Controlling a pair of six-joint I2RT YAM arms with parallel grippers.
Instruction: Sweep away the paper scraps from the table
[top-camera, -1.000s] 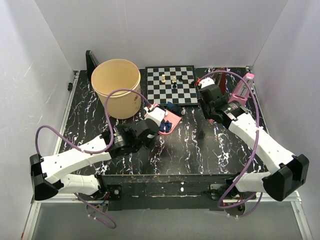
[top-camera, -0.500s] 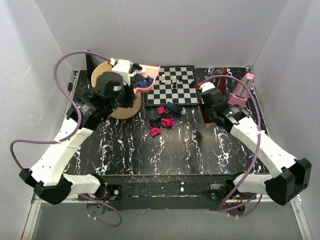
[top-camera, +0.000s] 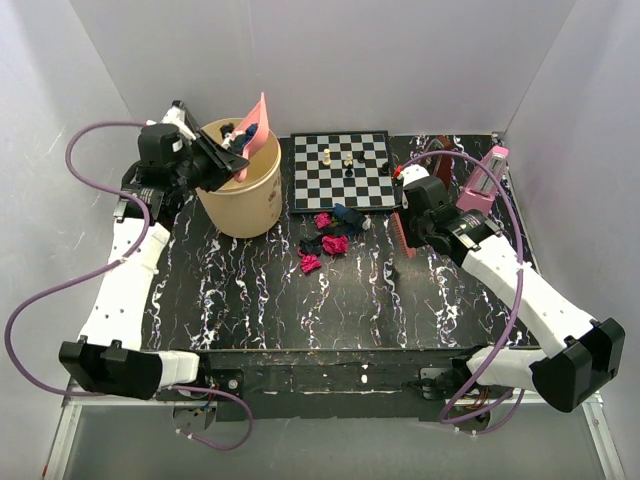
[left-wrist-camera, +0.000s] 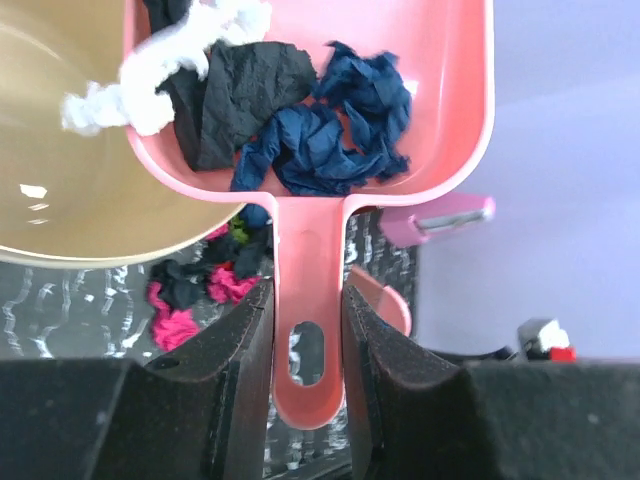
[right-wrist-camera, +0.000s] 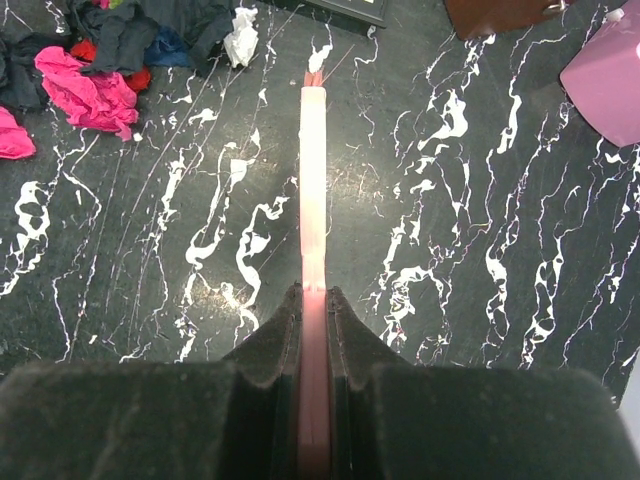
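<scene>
**Pan tipped at bucket, scraps left mid-counter**

L jaws pinch the handle of pink dustpan (left-wrist-camera: 440, 120), tilted over tan bucket (top-camera: 240, 200), w/ white, black & blue paper scraps (left-wrist-camera: 330, 140) in it. Scrap pile (top-camera: 325, 243), magenta & black, lies mid-counter (top-camera: 250, 290) near chessboard (top-camera: 345, 185). R jaws clamp thin pink brush (right-wrist-camera: 314, 180), right of pile.

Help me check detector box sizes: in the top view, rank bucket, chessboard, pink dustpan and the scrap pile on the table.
1. Bucket and chessboard: too alike to rank.
2. Scrap pile on the table.
3. Pink dustpan, tipped nearly edge-on, so it looks smallest.
</scene>
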